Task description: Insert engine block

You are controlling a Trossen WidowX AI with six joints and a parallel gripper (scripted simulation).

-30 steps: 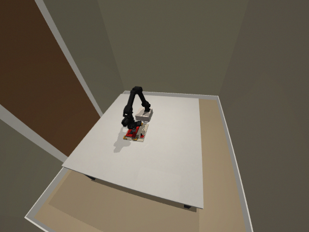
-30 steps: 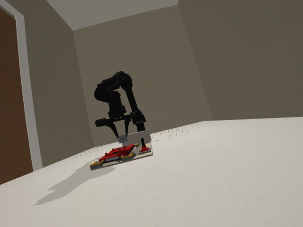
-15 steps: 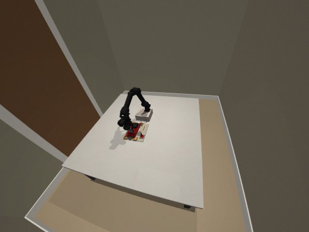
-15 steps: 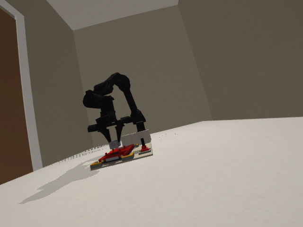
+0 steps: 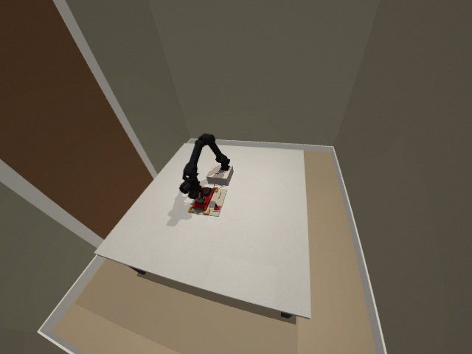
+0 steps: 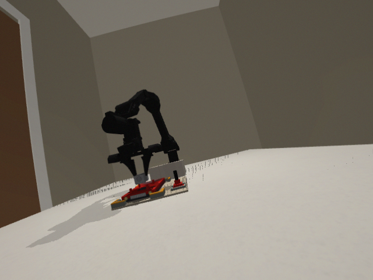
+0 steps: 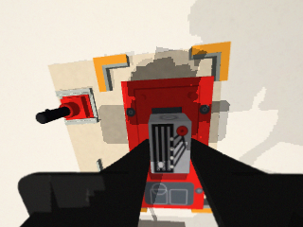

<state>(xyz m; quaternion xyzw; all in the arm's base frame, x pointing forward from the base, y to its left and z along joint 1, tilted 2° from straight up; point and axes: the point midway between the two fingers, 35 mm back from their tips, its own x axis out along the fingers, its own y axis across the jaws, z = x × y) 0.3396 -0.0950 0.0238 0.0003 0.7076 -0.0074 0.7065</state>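
Right, the black gripper (image 5: 199, 195) (image 6: 140, 175) (image 7: 169, 143) has its two fingers clamped on the engine block (image 6: 141, 178) (image 7: 169, 144), a grey piece with dark slots and a small red disc on its top, and that block sits over the red car body (image 5: 206, 199) (image 6: 146, 189) (image 7: 204, 90)! From the wrist, a dark strip of the opening (image 7: 167, 110) peeks out just beside the block; how deep the block sits, I cannot tell. Now the car body, lying flat between yellow corner brackets (image 5: 206, 211) (image 6: 157, 192) (image 7: 223, 53) on a beige board (image 5: 222, 195) (image 6: 182, 189) (image 7: 71, 76). And look beside it, on the same board: a red piece (image 5: 217, 208) (image 6: 178, 183) (image 7: 81, 108) with a black stick (image 6: 175, 174) (image 7: 53, 114), standing apart from the car. Behind, the arm (image 5: 195, 154) (image 6: 150, 101) arches up from its pale base block (image 5: 217, 180) (image 6: 182, 168) on the white table (image 5: 259, 228) (image 6: 240, 210).
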